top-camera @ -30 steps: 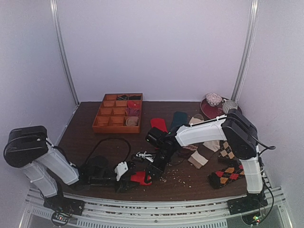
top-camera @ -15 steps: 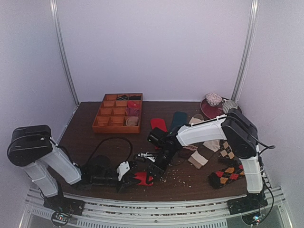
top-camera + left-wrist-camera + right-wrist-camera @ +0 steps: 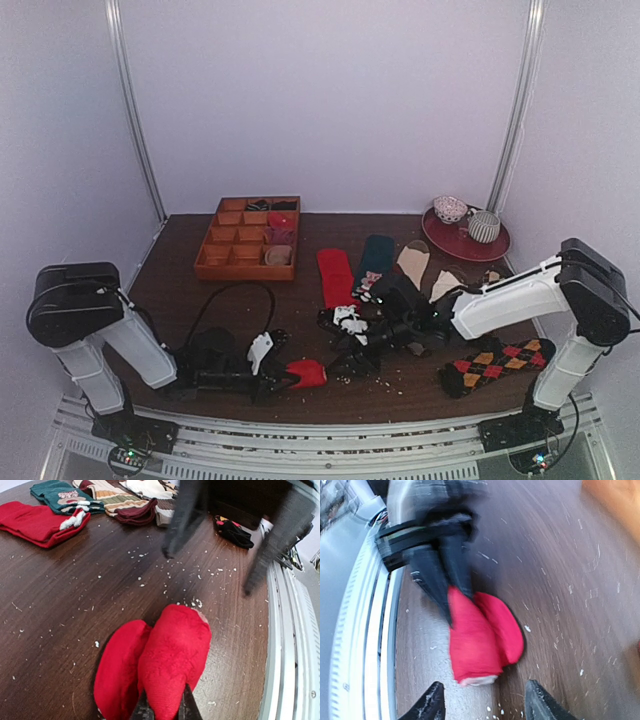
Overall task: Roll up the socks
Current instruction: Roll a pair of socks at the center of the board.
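The left claw (image 3: 162, 711) is pinching the near end of the red sock (image 3: 165, 665). Its 2 fingers are pressing on just 1 of the 2 folded lobes, and the other lobe is lying loose on the worktop (image 3: 55, 605) beside it. The right claw (image 3: 487, 704) is hanging spread just past the sock's far end, gripping nothing. I'm guessing the bundle is going to spring open if that thin pinch slips. The right fingers are also sitting near the left ones, so a push inward is risking a knock, or dragging the sock toward the rail (image 3: 365, 630).
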Controlling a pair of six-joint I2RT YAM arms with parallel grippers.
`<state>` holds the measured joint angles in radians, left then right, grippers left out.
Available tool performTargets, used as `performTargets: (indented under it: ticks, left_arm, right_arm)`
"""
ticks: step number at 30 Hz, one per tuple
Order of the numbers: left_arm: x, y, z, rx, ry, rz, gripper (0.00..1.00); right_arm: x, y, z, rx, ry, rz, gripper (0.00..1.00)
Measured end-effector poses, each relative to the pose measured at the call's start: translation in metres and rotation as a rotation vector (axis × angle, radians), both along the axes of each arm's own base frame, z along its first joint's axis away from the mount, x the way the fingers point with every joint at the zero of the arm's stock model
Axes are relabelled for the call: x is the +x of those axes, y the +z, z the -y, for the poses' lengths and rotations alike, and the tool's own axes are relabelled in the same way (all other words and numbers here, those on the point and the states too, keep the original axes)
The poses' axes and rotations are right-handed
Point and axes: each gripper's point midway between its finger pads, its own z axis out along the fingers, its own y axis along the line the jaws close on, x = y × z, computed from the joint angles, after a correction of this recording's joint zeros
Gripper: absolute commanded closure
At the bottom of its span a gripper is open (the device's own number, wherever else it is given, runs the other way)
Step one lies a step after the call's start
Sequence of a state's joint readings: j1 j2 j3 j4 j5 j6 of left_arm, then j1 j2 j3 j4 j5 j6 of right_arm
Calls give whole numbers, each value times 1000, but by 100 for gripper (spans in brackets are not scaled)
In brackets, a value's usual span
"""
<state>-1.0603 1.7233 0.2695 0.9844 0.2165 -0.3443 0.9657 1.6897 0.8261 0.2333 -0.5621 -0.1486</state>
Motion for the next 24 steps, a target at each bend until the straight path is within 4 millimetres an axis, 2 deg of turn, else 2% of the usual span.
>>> performTargets:
  ticks: [3,6,9,16,24]
  left_arm:
    - [0,0,0,-7,15,-30,100]
    - [0,-1,0,-11,24,-47,100]
    - [0,-1,0,-12,28,-57,100]
    - [0,-1,2,-16,24,-72,100]
    - [-1,-1,4,-17,18,-75,100]
  right_arm:
    - [-14,5,-5,34,69,164,42]
    - [-23,4,-13,39,127,253,41]
    - [-23,0,-17,29,152,309,41]
    - [-18,-25,-20,-39,158,358,43]
    - [-11,-37,-26,-72,144,369,54]
